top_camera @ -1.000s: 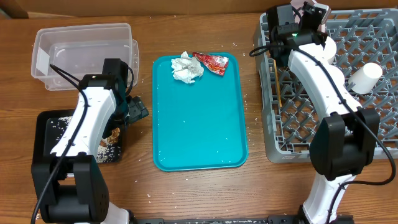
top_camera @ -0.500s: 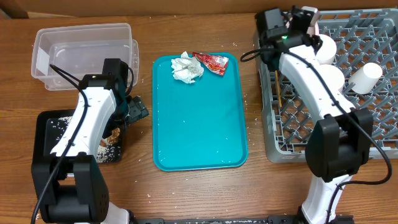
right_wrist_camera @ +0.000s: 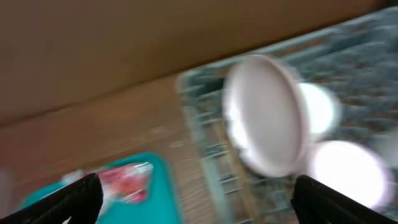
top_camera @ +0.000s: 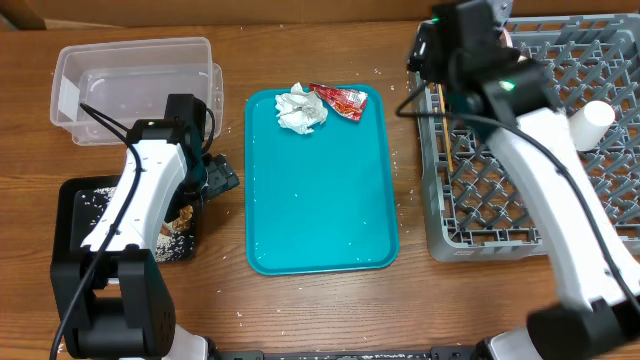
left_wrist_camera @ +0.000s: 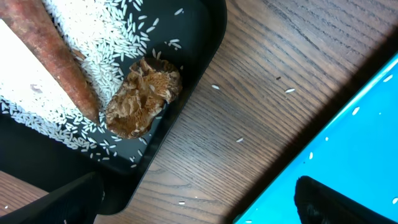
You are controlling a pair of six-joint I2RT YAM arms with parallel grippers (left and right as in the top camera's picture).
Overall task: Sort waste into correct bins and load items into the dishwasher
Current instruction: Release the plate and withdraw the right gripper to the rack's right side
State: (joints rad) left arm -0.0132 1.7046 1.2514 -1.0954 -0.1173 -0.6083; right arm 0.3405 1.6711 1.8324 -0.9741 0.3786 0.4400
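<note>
A crumpled napkin (top_camera: 301, 108) and a red wrapper (top_camera: 338, 99) lie at the far end of the teal tray (top_camera: 320, 200). The black tray (left_wrist_camera: 200, 56) holds a sausage piece (left_wrist_camera: 53, 59), a crumbly bit (left_wrist_camera: 143, 96) and rice (left_wrist_camera: 102, 28). My left gripper (left_wrist_camera: 199, 205) hangs open and empty over bare wood between the black tray and the teal tray. The blurred right wrist view shows my right gripper (right_wrist_camera: 202, 202) open and empty, above the dish rack's (top_camera: 480, 200) back left corner. A pink plate (right_wrist_camera: 267, 115) stands in the rack beside white bowls (right_wrist_camera: 345, 171). A cup (top_camera: 590, 120) sits further right.
The clear tub (top_camera: 135, 85) stands at the back left, behind the black tray. Loose rice grains (left_wrist_camera: 214, 86) lie on the wood and on the teal tray. My raised right arm (top_camera: 520, 130) covers much of the rack in the overhead view.
My right gripper has opened and the right arm has risen and swung left, away from the plate in the rack. The left arm has not moved.
</note>
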